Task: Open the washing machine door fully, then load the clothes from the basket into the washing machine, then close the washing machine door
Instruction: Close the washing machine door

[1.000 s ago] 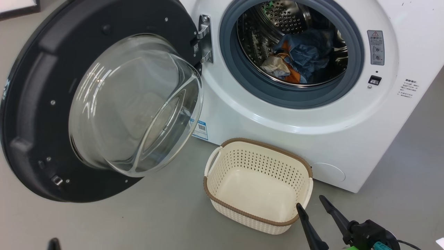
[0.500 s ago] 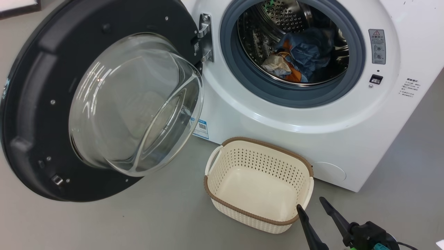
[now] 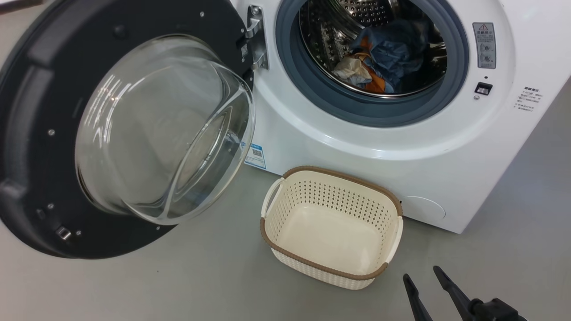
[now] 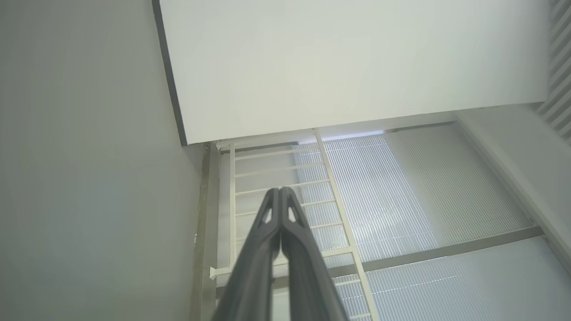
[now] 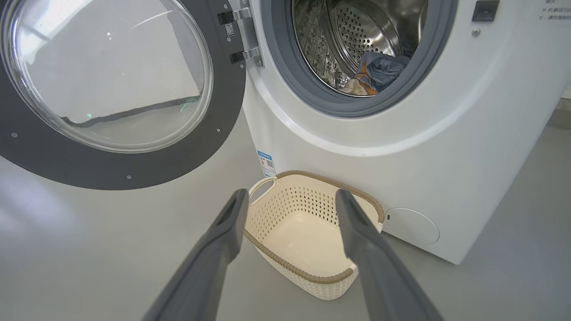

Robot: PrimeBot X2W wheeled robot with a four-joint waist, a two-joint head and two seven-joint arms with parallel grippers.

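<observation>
Here the basket [image 3: 312,200] (floor-standing) separates right tool [image 3: 421,273] from washing machine [image 3: 357,147].

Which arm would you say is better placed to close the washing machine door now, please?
Probably the left. The washing machine door hangs open on the robot's left, while the open right gripper sits far right, past the basket. The shut left gripper points away from it, though.

Dark tapered tool fingers [image 5: 225,236]
</observation>
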